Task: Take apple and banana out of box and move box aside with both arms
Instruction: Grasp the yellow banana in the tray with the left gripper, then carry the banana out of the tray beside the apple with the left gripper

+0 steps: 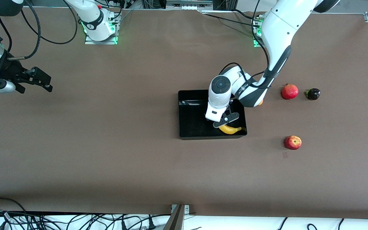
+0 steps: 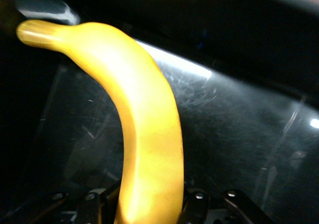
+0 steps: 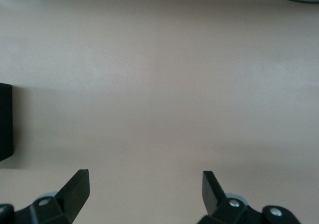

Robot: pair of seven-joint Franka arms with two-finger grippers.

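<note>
One banana [image 1: 230, 129] in box [image 1: 187, 127] (left tool [image 1: 225, 120] gripping).

My table [image 1: 113, 153] is a wide brown sheet, plain and matte. The black box [image 1: 187, 127] lies directly on it, right under my left claw [image 1: 226, 120], which is down inside the box and closed around the banana [image 1: 230, 129]. Toward my left arm's end of the table from that claw, the apple [image 1: 293, 142] sits on the bare brown surface, nearer the front camera than the claw. A pomegranate [image 1: 289, 91] and, just beside it, a small dark fruit [image 1: 313, 94] lie farther from the camera, well apart from the apple. My right claw [image 1: 35, 81], fingers spread wide, hangs over bare table at my right arm's end, waiting.
</note>
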